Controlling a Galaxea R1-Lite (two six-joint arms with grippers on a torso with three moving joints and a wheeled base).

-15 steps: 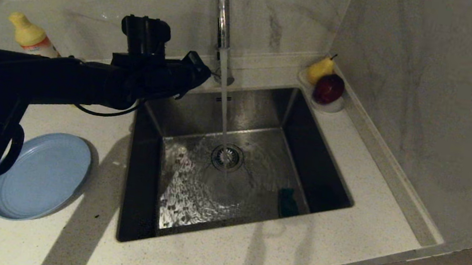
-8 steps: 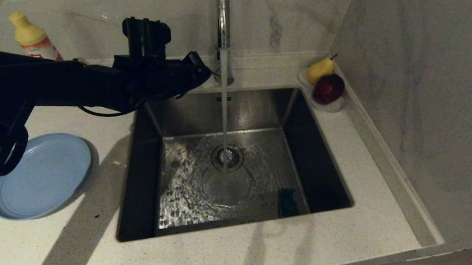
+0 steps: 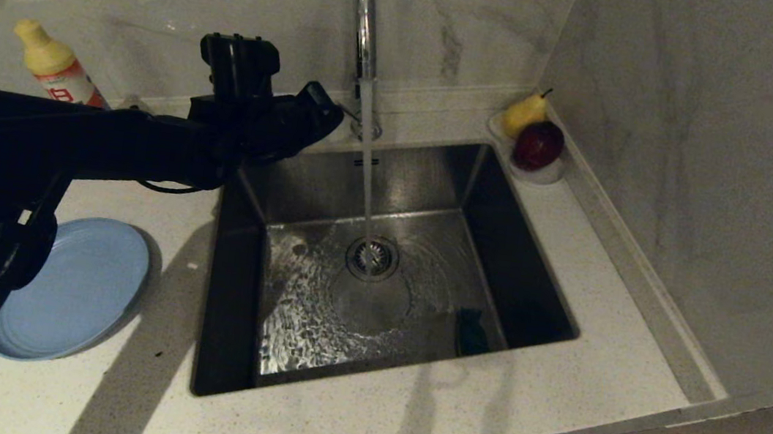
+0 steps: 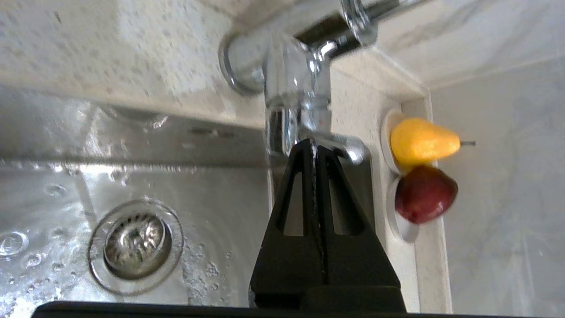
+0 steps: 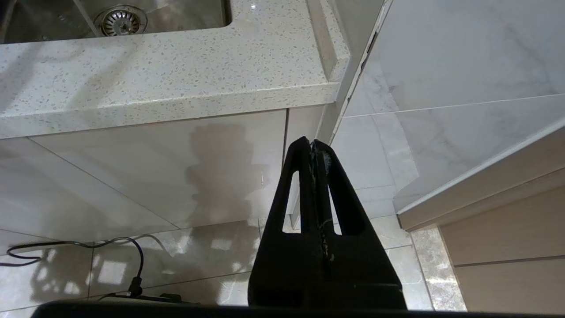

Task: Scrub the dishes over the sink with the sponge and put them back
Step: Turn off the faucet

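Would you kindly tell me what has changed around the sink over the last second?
Very little. The left gripper, shut and empty, stays by the tap lever; its arm shifted slightly, covering more of the plate. Water still runs; the sponge lies unmoved in the sink.

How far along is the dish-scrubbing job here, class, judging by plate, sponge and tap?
Done: water runs from the tall chrome tap into the stainless steel sink. In hand: the left end effector, shut and empty, sits at the tap's lever. Left: the dark green sponge lies in the basin and the pale blue-grey plate rests on the counter, unscrubbed. The right end effector hangs in front of the counter.
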